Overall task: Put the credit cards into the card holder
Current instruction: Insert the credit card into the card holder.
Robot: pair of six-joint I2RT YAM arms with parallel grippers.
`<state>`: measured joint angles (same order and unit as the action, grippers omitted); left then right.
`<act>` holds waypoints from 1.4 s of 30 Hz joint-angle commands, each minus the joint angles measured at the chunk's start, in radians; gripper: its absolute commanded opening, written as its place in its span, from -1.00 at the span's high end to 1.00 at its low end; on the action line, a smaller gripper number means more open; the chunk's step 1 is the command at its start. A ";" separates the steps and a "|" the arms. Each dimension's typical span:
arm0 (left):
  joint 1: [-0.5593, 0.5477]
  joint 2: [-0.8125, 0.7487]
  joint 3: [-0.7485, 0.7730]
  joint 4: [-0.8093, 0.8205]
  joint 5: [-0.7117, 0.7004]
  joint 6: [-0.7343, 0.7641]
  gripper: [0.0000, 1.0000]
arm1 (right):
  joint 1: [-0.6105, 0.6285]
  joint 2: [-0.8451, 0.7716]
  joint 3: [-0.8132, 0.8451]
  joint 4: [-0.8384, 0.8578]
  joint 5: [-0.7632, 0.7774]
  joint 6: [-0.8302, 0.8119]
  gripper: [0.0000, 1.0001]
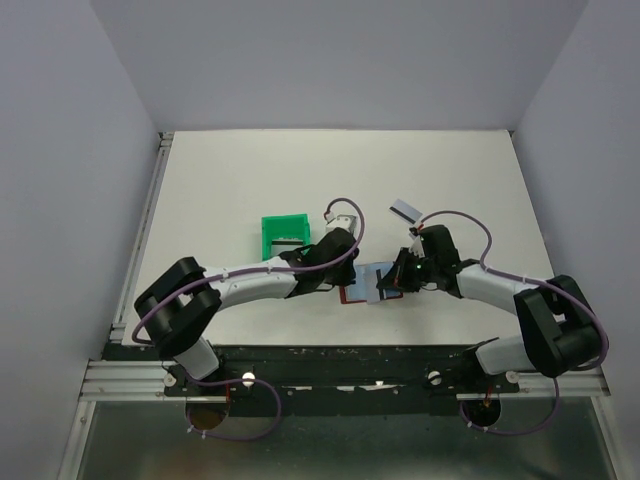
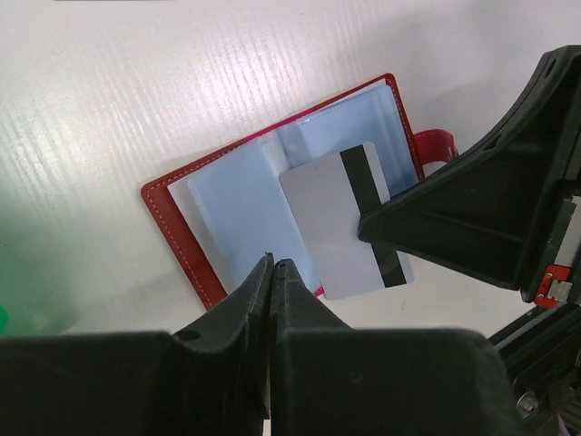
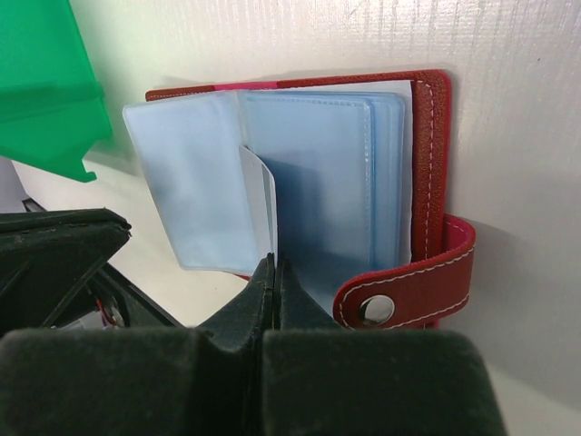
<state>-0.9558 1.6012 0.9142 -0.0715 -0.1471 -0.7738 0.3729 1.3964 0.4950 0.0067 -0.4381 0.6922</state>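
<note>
Inward, the right arm [image 1: 490,288] reaches — pincer [image 3: 274,263] clamping a credit card [image 2: 327,218]

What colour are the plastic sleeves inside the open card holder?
The card holder's sleeves are pale translucent blue, clearest in the right wrist view.

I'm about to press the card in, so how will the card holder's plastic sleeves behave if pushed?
Probably floppy: one sleeve of the card holder stands curled up off the stack, so it would likely bend rather than resist. The card holder looks light and lies loose on the table, so it may slide.
</note>
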 commanded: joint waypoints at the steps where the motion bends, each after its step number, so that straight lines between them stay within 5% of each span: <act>1: 0.002 0.029 0.031 0.033 0.035 0.024 0.74 | 0.004 0.000 -0.030 -0.086 0.104 -0.010 0.99; 22: 0.002 0.174 -0.024 0.038 0.057 -0.016 0.78 | 0.003 -0.106 0.092 -0.155 0.045 -0.106 0.99; 42: 0.003 0.177 -0.029 0.030 0.053 -0.015 0.80 | 0.003 -0.014 0.123 -0.165 0.098 -0.152 0.99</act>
<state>-0.9550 1.7401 0.9123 0.0006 -0.1116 -0.7914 0.3740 1.3693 0.6239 -0.1535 -0.3691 0.5591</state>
